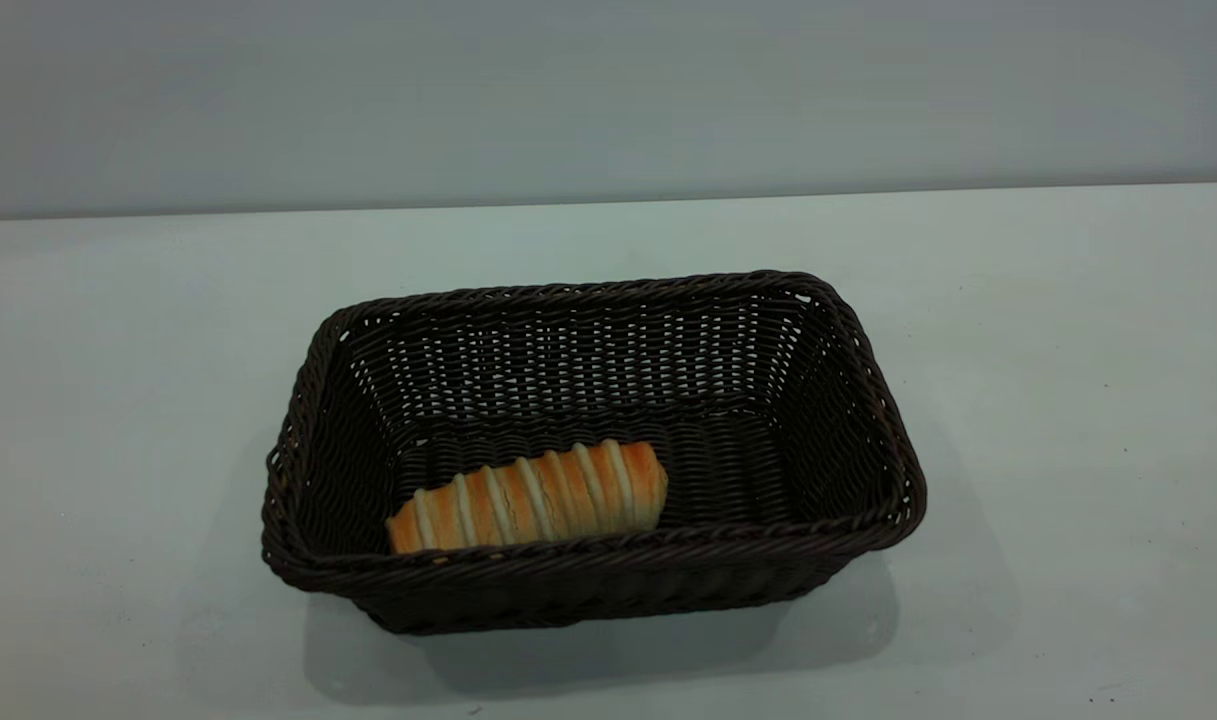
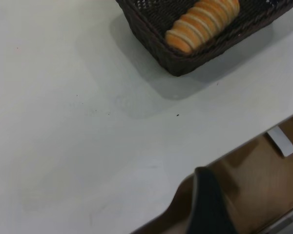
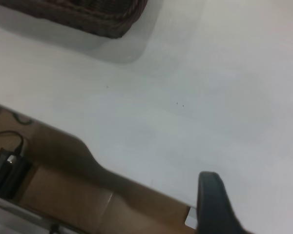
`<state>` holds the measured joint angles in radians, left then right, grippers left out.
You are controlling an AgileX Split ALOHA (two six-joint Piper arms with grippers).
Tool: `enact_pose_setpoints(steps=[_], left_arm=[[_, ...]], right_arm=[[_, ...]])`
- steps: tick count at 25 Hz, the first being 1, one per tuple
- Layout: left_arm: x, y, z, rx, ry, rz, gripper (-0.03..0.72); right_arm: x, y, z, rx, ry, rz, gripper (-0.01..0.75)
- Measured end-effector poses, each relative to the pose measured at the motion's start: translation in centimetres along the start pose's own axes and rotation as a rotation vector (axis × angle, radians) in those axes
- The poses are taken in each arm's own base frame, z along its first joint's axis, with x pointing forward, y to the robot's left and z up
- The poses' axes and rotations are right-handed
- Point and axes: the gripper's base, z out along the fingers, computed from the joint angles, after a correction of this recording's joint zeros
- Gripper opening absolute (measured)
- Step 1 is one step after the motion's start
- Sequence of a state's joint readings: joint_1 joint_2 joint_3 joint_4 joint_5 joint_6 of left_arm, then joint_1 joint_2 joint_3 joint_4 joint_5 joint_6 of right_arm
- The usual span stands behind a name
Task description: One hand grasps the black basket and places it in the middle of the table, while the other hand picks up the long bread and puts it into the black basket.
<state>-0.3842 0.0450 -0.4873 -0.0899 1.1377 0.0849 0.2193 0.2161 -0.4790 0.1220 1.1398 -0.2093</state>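
The black basket (image 1: pixel 588 290) stands upright in the middle of the table (image 1: pixel 1068 400). The long bread (image 1: pixel 533 497) lies inside it, along the near wall toward the left end. Neither arm shows in the exterior view. In the left wrist view the basket (image 2: pixel 156 34) with the bread (image 2: pixel 202 24) is far off, and my left gripper (image 2: pixel 254 204) hangs open over the table's edge, holding nothing. My right gripper (image 3: pixel 256 200) is also open and empty above the table's edge, well away from a corner of the basket (image 3: pixel 88 14).
Brown floor lies beyond the table's edge in both wrist views. A black device with cables (image 3: pixel 7 165) sits on the floor there, and a white tag (image 2: pixel 281 141) lies below the edge. A grey wall (image 1: pixel 608 90) backs the table.
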Motion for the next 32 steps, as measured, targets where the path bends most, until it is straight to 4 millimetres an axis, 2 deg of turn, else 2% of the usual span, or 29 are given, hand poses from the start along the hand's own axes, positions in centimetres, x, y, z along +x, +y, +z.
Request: enact_pose_setpoints(steps=[32], left_arm=[[0.03,0.39,0.01,-0.043,0.002,-0.031,0.514]], right_arm=[[0.13,-0.48,0.12,0.052,0.007,0.054,0.440]])
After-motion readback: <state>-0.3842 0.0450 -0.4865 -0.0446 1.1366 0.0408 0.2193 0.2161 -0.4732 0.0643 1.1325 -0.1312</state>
